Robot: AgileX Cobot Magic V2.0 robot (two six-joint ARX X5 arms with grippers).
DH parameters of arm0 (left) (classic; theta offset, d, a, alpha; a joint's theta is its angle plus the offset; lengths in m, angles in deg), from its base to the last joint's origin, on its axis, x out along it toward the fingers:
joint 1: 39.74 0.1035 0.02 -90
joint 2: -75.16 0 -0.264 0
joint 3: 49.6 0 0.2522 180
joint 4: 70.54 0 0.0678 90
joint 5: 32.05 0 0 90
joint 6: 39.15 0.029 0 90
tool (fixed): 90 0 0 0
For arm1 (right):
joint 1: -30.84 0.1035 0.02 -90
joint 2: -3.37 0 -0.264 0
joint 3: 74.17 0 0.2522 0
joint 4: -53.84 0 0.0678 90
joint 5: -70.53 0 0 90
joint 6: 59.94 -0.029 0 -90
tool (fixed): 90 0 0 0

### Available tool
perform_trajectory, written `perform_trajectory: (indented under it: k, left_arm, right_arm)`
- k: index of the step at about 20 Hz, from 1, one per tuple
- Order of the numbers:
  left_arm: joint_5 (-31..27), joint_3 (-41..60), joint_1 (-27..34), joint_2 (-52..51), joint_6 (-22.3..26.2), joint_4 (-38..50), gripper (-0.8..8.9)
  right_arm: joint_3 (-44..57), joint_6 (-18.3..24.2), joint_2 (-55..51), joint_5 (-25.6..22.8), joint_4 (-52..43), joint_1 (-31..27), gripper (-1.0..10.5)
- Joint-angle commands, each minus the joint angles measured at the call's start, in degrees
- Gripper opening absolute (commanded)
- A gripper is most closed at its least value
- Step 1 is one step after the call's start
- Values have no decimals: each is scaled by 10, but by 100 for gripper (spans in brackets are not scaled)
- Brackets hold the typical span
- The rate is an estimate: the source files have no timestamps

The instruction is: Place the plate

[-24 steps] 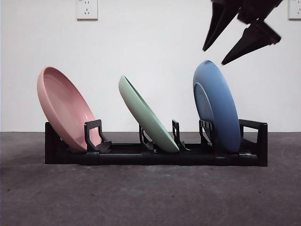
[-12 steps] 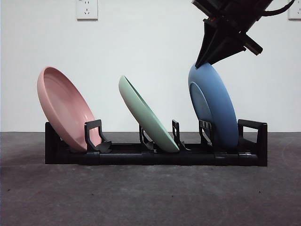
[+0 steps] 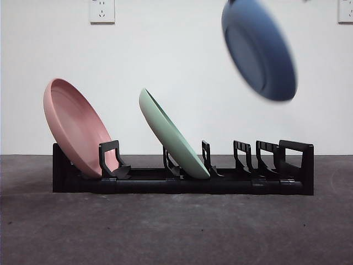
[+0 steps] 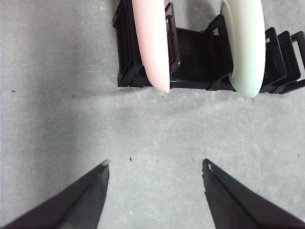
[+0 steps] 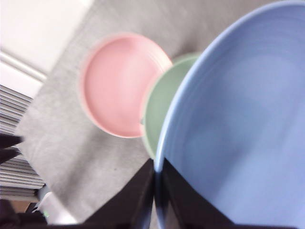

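The blue plate (image 3: 259,49) hangs in the air high above the right end of the black rack (image 3: 220,185), tilted and blurred. In the right wrist view my right gripper (image 5: 155,164) is shut on the rim of the blue plate (image 5: 238,119); in the front view that gripper is above the picture's top edge. The rack's right slots (image 3: 265,160) stand bare below the plate. My left gripper (image 4: 155,162) is open over the grey table, short of the rack (image 4: 195,52), with nothing between its jaws.
A pink plate (image 3: 77,130) leans in the rack's left slot and a green plate (image 3: 171,135) in the middle one; both show in the left wrist view (image 4: 150,43) (image 4: 245,43). A white wall stands close behind the rack.
The right gripper came down, shut on the blue plate's top rim, and lifted it up out of the rack's right slot. The pink and green plates have not moved.
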Motion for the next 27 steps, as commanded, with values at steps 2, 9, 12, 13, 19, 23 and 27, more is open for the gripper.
perform_trajectory:
  k: [2,9,12,13,19,23,27]
  left_arm:
    - [3,-14,0,3,8,4,312]
    - [3,-14,0,3,8,4,312]
    - [3,-14,0,3,8,4,312]
    - [3,-14,0,3,8,4,312]
    - [3,-14,0,3,8,4,312]
    - [3,-14,0,3,8,4,312]
    - [3,-14,0,3,8,-1,312]
  right_arm:
    - [-11,65,-34,2,55,15,9]
    - [25,130,-161,-110,142,133,9]
    - [75,128,-210,-170,142,198,9]
    - [101,123,-227,-189,142,225,9]
    - [257,74,-265,-290,122,389,9]
    - [331,36,-235,-319,41,498,9]
    - [343,37,-148,-347,-33,560,9]
